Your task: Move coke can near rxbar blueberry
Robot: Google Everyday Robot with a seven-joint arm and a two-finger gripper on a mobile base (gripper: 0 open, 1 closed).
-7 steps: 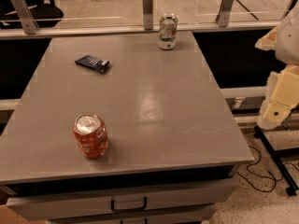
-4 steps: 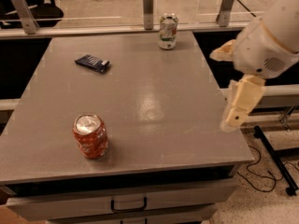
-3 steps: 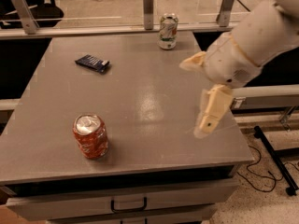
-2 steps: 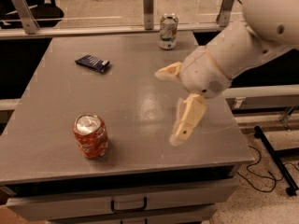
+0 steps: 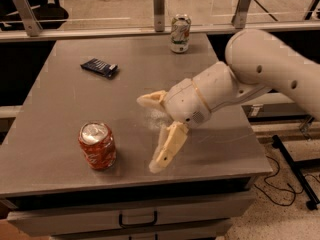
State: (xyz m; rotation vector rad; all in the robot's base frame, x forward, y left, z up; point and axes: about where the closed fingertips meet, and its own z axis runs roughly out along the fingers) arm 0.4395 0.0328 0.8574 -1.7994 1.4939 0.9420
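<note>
Compared with a second ago, the tool [image 5: 148, 134] is no longer at the right edge of the bench [image 5: 60, 109]. It now hangs over the front part, fingers spread wide and holding nothing. The coke can [image 5: 97, 145] stands near its left side, untouched. The rxbar blueberry [image 5: 99, 67] lies well beyond, to the far left. The reach looks almost finished.

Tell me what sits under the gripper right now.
Only bare grey tabletop shows beneath the open gripper, which hangs beside the coke can, not touching it. The patch directly behind its fingers and wrist is covered.
</note>
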